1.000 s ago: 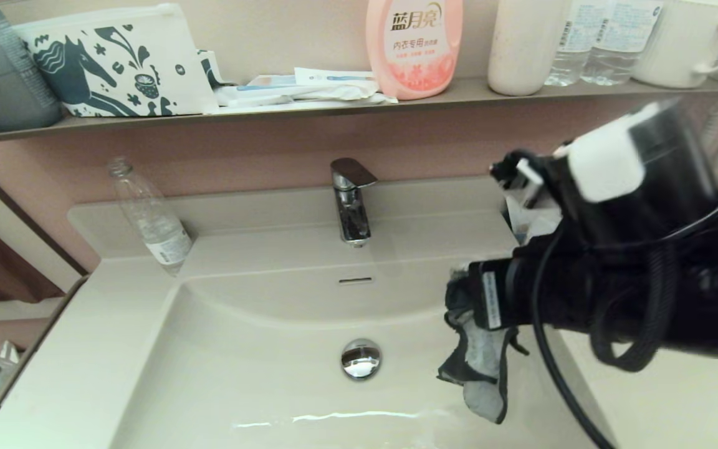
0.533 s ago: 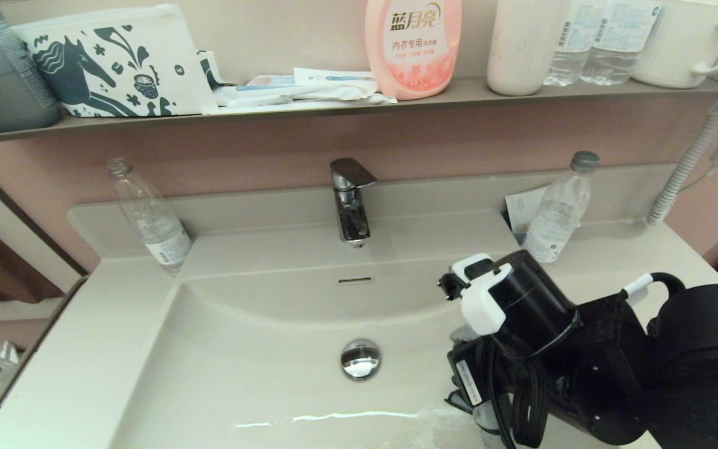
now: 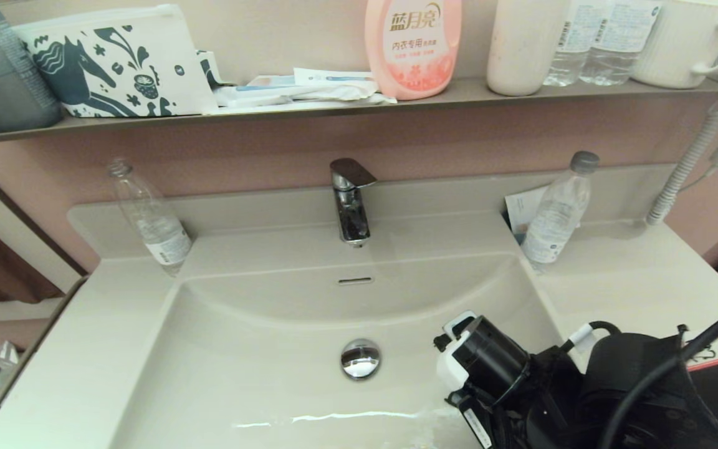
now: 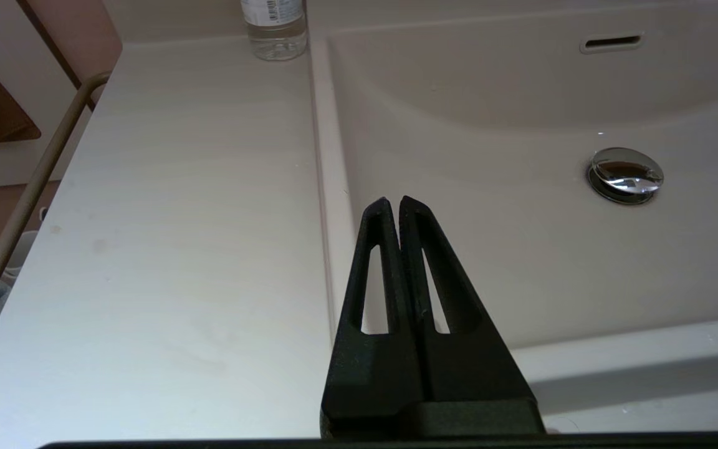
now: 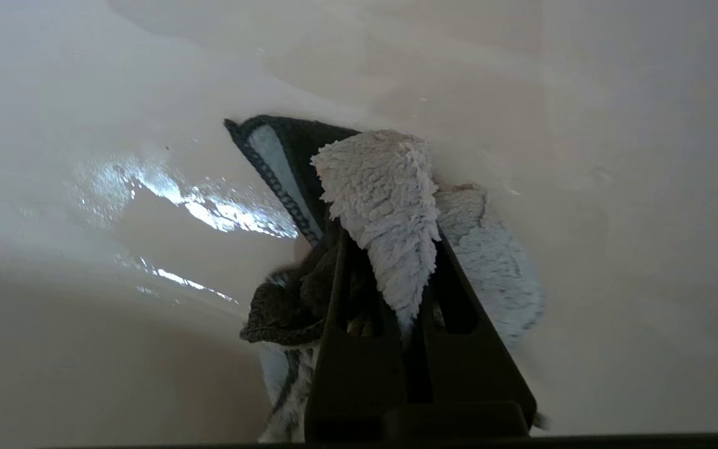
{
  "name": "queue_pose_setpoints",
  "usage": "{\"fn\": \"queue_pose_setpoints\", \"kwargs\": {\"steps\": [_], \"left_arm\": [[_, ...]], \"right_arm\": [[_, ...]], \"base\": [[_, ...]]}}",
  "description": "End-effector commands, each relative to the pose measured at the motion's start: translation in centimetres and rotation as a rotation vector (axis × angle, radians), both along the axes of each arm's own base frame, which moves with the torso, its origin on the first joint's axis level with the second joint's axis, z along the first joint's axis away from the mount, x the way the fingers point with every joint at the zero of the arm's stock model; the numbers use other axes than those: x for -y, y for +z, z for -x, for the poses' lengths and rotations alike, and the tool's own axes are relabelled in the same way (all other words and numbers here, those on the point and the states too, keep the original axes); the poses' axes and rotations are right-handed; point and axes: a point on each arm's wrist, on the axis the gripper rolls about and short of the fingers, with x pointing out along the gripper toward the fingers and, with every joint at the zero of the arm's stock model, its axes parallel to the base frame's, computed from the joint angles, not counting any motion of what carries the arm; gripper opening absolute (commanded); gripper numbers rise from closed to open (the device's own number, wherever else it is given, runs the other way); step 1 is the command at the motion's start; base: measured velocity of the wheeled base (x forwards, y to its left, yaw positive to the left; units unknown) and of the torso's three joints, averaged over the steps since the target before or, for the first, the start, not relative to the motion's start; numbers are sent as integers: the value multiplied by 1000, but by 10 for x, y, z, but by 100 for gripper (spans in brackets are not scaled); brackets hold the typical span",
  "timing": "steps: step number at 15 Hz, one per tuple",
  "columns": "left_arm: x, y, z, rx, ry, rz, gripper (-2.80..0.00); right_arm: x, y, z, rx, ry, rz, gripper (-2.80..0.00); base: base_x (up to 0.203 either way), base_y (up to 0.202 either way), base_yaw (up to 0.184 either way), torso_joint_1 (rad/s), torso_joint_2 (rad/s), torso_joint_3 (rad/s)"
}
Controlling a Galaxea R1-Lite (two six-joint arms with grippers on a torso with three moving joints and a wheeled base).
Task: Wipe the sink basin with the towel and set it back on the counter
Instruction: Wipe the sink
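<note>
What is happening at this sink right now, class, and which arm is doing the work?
The right gripper is shut on the towel and has it down inside the sink basin, near its right side, to the right of the chrome drain plug. Some water glistens on the basin floor. The left gripper is shut and empty, idling above the basin's left rim beside the counter.

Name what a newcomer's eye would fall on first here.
The right gripper, low at the basin's right side, is clamped on the towel, bunched against the wet basin wall. Next, the chrome drain plug at the basin's middle, and the pink bottle on the shelf above the faucet.
</note>
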Motion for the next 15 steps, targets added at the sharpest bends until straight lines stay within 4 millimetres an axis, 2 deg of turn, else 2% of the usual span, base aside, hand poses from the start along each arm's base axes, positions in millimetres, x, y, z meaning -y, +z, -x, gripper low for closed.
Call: {"fn": "queue_pose_setpoints", "kwargs": {"steps": [1,5,8,11,15], "left_arm": [[0,0,0,-1,1,0,-280],[0,0,0,-1,1,0,-280],[0,0,0,-1,1,0,-280],[0,0,0,-1,1,0,-280],[0,0,0,-1,1,0,-280]], "right_arm": [[-4,-19,-5,-31,-22,29,-280],[2,-35,-17,-93,-147,-46,-280],[-4,-47,-22,-157,-189,-120,-280],[-22,-39,-33,-234,-151,-273,-280],[-54,-53,-42,-267,-107,-274,-280]], "base": [[0,0,0,0,0,0],[0,0,0,0,0,0],[0,0,0,0,0,0],[0,0,0,0,0,0],[0,0,0,0,0,0]]}}
